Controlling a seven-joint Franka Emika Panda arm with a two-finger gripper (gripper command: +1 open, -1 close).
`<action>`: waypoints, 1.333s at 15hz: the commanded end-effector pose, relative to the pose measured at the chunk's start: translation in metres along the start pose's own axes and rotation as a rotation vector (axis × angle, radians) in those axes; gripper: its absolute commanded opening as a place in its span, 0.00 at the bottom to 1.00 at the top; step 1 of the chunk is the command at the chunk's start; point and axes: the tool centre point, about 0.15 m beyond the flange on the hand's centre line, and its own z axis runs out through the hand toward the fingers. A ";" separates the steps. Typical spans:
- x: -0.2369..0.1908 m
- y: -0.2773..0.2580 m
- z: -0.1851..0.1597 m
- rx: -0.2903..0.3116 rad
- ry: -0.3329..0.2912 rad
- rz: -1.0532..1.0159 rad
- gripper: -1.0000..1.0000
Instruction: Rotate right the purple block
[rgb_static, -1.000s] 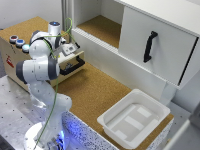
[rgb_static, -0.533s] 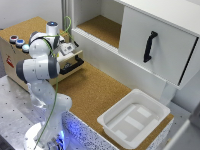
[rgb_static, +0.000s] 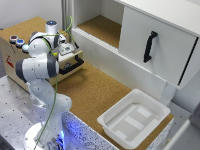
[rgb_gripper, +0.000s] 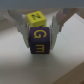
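Purple block (rgb_gripper: 39, 40): sits between the gripper's (rgb_gripper: 41, 39) fingers in the wrist view, letters G and E on its faces, held over a pale surface
Jaws: closed against the block's two sides
Yellow block (rgb_gripper: 36, 18): just behind the purple one
Arm (rgb_static: 44, 55): bent over the wooden box (rgb_static: 70, 60) on the exterior view's left
Change: across the last second the arm has barely moved
Meaning: grasp looks settled; rotation to the right likely not begun

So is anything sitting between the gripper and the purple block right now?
Nothing visible. In the wrist view the purple block sits directly between the gripper fingers, filling the gap. A yellow block lies just beyond it, close behind, possibly touching.
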 end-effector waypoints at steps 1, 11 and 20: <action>0.019 0.026 -0.016 0.216 -0.113 0.420 0.00; -0.001 -0.004 -0.007 -0.126 -0.104 0.861 0.00; -0.031 0.005 0.023 -0.034 -0.042 0.994 0.00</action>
